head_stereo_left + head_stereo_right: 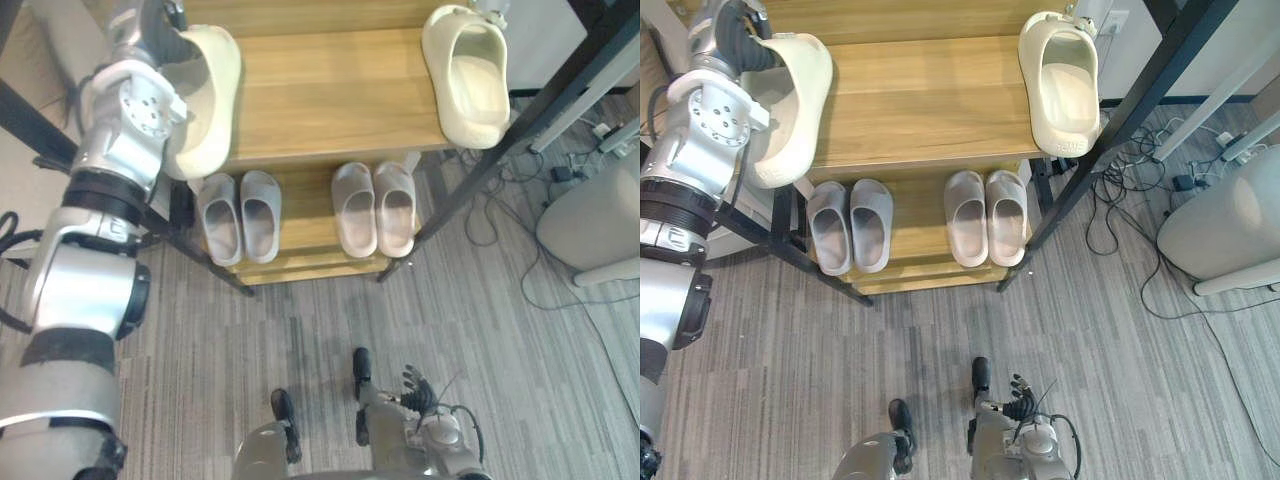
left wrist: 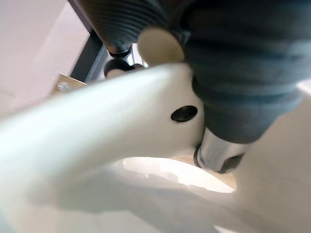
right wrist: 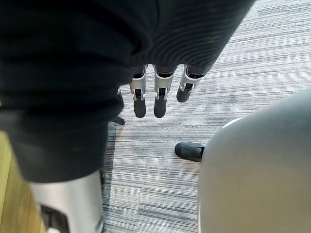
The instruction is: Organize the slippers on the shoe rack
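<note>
Left slipper (image 1: pixel 210 92), right slipper (image 1: pixel 468 75) at top shelf (image 1: pixel 330 95) ends, left pair (image 1: pixel 240 215), right pair (image 1: pixel 375 208) on lower shelf (image 1: pixel 305 210)

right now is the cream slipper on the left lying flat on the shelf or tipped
Tipped: the left cream slipper stands on its side at the shelf edge, held by the left robot hand.

The top shelf (image 1: pixel 320 100) is bare across its middle, bounded at its left edge by the cream slipper (image 1: pixel 205 100) in the left hand (image 1: pixel 740 40) and at its right edge by a second cream slipper (image 1: pixel 468 75), while the lower shelf (image 1: pixel 305 205) leaves a narrow gap between the left grey pair (image 1: pixel 220 220) and the right grey pair (image 1: pixel 355 210), with black frame bars (image 1: pixel 1140 102) slanting past both ends.
</note>
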Available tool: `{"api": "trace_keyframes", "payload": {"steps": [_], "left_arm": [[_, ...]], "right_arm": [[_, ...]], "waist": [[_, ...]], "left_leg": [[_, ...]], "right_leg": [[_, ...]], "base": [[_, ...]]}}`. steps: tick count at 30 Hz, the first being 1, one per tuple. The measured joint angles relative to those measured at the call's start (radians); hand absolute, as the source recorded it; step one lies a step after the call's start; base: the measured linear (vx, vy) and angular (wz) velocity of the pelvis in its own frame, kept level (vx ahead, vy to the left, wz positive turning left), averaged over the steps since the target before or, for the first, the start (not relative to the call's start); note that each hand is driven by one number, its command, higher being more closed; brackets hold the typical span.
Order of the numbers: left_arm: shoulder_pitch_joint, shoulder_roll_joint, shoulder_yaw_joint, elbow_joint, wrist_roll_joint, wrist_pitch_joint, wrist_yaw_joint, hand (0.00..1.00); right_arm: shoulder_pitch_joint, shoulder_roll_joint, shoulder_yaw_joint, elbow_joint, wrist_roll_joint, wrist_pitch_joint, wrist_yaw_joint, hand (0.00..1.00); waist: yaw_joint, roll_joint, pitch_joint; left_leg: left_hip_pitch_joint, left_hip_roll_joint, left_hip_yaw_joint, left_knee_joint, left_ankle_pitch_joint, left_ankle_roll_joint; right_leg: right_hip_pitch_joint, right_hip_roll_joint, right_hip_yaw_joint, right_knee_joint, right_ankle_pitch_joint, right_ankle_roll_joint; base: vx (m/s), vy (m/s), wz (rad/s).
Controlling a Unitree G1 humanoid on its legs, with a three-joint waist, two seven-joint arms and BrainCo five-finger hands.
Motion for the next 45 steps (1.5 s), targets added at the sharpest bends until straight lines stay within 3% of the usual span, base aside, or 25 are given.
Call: {"api": "trace_keyframes", "payload": {"steps": [15, 24, 34, 35, 45], "left_arm": [[-0.002, -0.12, 0.0, -0.037, -0.021, 0.002, 0.087, 1.0], [-0.022, -0.22, 0.0, -0.039, -0.039, 0.003, 0.107, 1.0], [-0.1, -0.306, -0.005, -0.078, -0.059, 0.005, 0.11, 1.0], [-0.113, -0.311, -0.005, -0.078, -0.059, 0.006, 0.11, 0.0], [-0.14, -0.369, -0.006, -0.078, -0.06, 0.011, 0.11, 0.0]], "right_arm": [[-0.011, 0.004, -0.013, 0.007, 0.004, 0.0, -0.012, 0.0], [0.045, 0.023, -0.065, -0.07, 0.019, -0.001, -0.036, 0.0], [0.082, 0.033, -0.088, -0.14, 0.033, 0.001, -0.047, 0.0], [0.082, 0.033, -0.087, -0.148, 0.033, 0.001, -0.047, 0.0], [0.086, 0.038, -0.088, -0.158, 0.033, 0.001, -0.05, 0.0]], "waist": [[-0.022, 0.01, -0.009], [-0.022, 0.032, -0.034], [-0.019, 0.035, -0.041], [-0.018, 0.036, -0.042], [-0.016, 0.039, -0.051]], "left_leg": [[-0.011, -0.009, 0.033, 0.001, -0.003, 0.004], [-0.045, -0.001, 0.07, 0.041, -0.031, 0.015], [-0.077, 0.019, 0.109, 0.086, -0.06, 0.014], [-0.088, 0.023, 0.11, 0.098, -0.066, 0.014], [-0.091, 0.027, 0.114, 0.108, -0.073, 0.015]], "right_leg": [[-0.031, 0.0, 0.032, 0.0, 0.01, 0.006], [-0.067, -0.004, 0.062, 0.0, 0.02, 0.013], [-0.096, 0.004, 0.08, 0.001, 0.024, 0.013], [-0.101, 0.005, 0.08, 0.001, 0.025, 0.013], [-0.101, 0.006, 0.079, 0.001, 0.025, 0.013]], "base": [[-0.01, 0.018, -0.06], [-0.02, 0.034, -0.12], [0.0, 0.035, -0.08], [0.0, 0.029, -0.05], [0.0, 0.026, 0.0]]}}
